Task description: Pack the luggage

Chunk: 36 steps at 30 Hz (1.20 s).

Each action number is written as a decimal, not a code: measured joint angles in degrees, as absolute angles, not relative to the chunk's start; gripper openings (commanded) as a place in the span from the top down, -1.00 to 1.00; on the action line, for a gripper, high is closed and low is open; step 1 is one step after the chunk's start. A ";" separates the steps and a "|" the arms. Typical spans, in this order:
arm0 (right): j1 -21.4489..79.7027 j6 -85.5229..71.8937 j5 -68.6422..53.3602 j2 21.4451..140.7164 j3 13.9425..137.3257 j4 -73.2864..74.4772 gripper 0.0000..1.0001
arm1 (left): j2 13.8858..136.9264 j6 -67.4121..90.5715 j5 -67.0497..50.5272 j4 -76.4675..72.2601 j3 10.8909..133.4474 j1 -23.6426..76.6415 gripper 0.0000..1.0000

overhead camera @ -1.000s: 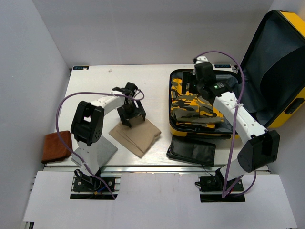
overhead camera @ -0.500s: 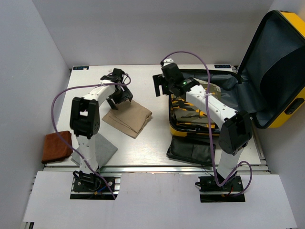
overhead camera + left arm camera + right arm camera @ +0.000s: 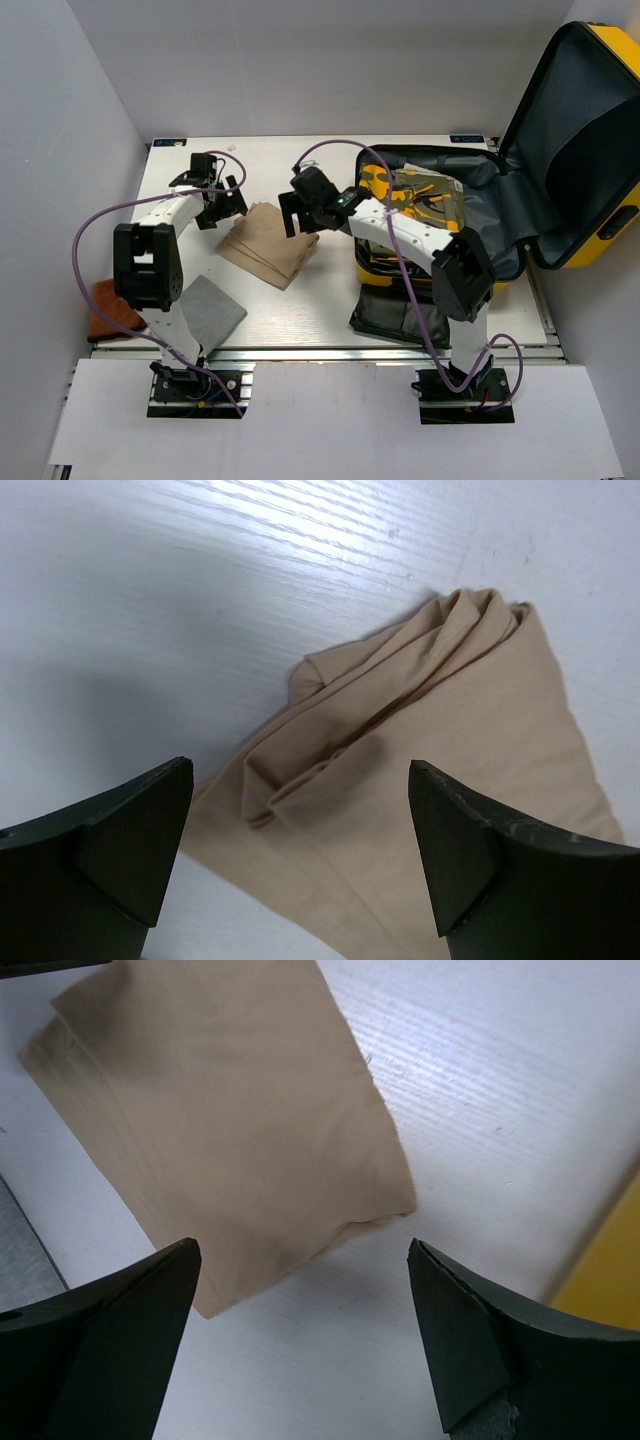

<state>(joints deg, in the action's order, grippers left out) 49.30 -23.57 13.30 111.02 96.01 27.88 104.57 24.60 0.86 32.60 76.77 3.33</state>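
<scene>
The yellow luggage point(image 3: 600, 215) lies open at the right, lid propped up, with a camouflage garment point(image 3: 405, 190) in its dark-lined base. A folded tan cloth point(image 3: 268, 245) rests on the white table to the left of the luggage. My left gripper point(image 3: 222, 208) hovers open over the cloth's far left corner; in the left wrist view the cloth's bunched end point(image 3: 420, 770) shows between the wide-apart fingers point(image 3: 130, 830). My right gripper point(image 3: 298, 222) hangs open above the cloth's right edge point(image 3: 220, 1130), empty, with a strip of the yellow luggage point(image 3: 610, 1270) beside it.
A flat black pouch point(image 3: 400, 315) lies in front of the luggage. A grey cloth point(image 3: 210, 310) and a rust-brown cloth point(image 3: 105, 315) sit near the left arm's base. White walls enclose the table on the left and at the back.
My right arm has swung left out of the luggage to the tan cloth's right edge. My left gripper has moved back and left to the cloth's far corner; the cloth has shifted slightly away.
</scene>
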 measured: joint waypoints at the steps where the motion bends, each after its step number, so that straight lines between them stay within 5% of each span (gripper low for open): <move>1: 49.71 -24.40 13.23 111.92 95.92 27.77 -0.79 | 106.02 23.22 -0.49 31.70 76.66 3.18 -0.96; 7: 50.19 -18.35 11.99 116.53 95.13 22.31 -0.79 | 108.60 20.49 -7.05 29.91 74.06 2.90 -0.96; 15: 48.10 3.38 3.42 126.02 100.73 13.93 -0.79 | 95.83 31.05 -3.20 33.28 63.48 2.81 -0.96; 28: 43.46 4.34 -9.78 134.47 109.27 13.50 -0.78 | 88.86 44.03 -9.21 21.15 47.33 4.25 -0.96; 36: 43.20 2.70 -14.09 135.66 108.81 13.72 -0.45 | 95.53 47.51 -13.54 11.84 50.85 4.27 -0.96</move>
<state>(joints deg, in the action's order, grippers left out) 43.20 2.70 -14.09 135.66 108.81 13.72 95.53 47.51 -13.54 11.84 50.85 4.27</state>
